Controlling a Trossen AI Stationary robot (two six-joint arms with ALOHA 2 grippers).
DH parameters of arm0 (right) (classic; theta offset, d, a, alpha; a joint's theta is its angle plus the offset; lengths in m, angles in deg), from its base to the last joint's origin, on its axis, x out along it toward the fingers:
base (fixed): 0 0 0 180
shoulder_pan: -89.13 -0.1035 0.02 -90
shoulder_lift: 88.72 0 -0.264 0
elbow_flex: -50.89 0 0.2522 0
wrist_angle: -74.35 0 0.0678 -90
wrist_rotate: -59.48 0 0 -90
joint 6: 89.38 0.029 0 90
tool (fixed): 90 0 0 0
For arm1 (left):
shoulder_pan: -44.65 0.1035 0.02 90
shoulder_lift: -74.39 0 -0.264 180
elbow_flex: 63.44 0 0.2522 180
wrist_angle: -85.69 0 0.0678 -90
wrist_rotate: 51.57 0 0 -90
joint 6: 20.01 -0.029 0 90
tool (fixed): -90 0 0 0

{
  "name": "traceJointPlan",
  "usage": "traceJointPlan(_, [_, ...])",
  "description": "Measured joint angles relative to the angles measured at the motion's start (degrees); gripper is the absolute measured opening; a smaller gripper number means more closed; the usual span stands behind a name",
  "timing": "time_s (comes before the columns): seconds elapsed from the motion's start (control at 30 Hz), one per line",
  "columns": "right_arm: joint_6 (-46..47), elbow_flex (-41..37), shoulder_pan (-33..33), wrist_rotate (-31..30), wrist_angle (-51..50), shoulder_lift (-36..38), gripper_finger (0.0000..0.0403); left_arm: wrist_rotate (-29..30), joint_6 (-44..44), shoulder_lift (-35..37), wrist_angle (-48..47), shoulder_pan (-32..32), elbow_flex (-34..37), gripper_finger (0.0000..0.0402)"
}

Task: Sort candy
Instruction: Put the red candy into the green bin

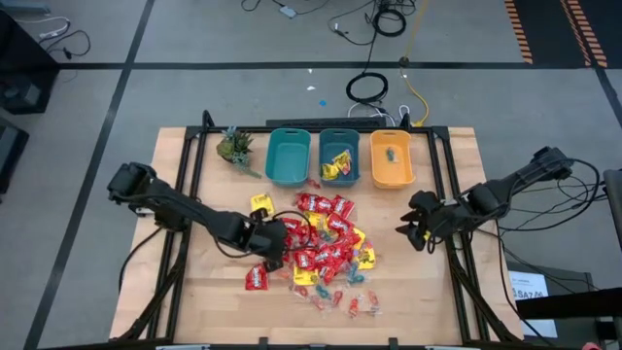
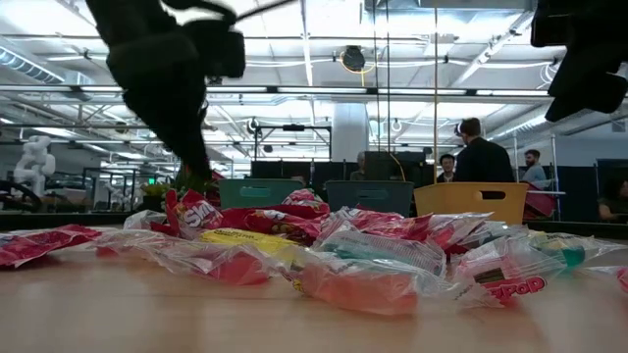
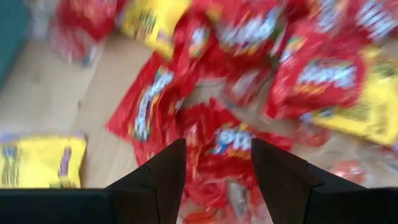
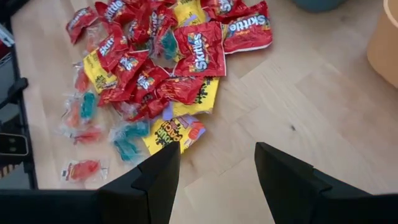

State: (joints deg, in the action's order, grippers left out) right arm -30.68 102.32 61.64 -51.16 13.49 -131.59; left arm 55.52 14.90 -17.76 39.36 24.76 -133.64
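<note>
The candy [image 1: 326,243] lies in a loose heap mid-table: red packets, yellow packets and small clear-wrapped pieces [image 4: 127,143] at its near side. My left gripper [image 1: 275,243] hangs open, tilted down over the heap's left edge, with a red packet [image 3: 227,146] showing in the gap between its fingers. I cannot tell whether the fingertips touch it. My right gripper [image 1: 410,228] stands open above bare wood to the right of the heap [image 4: 155,68]. A yellow packet [image 1: 260,203] and a red one [image 1: 258,277] lie apart at the left.
Three bins stand in a row at the far side: a teal one [image 1: 289,156], a teal one holding yellow candy [image 1: 339,156], and an orange one holding a teal piece [image 1: 392,157]. A small green plant [image 1: 234,146] stands to their left. People stand in the room behind [image 2: 481,157].
</note>
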Motion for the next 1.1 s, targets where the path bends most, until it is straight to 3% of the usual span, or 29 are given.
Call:
traceJointPlan(0.33, [-3.5,0.0,0.0,0.2,0.0,2.2,0.0198,-1.2,1.9,-3.0,-3.2,0.0,0.0,0.0173])
traceJointPlan(0.5, [-4.5,0.0,0.0,0.1,0.0,2.2,0.0198,-2.4,1.8,-3.0,-3.1,0.0,0.0,0.0117])
traceJointPlan(0.73, [-6.1,0.0,0.0,-0.2,0.0,2.2,0.0198,-6.1,2.0,-3.0,-0.6,0.0,0.0,0.0010])
traceJointPlan(1.1, [-6.5,0.0,0.0,-0.3,0.0,2.2,0.0198,-8.7,2.3,-2.5,-0.2,0.0,-0.8,0.0003])
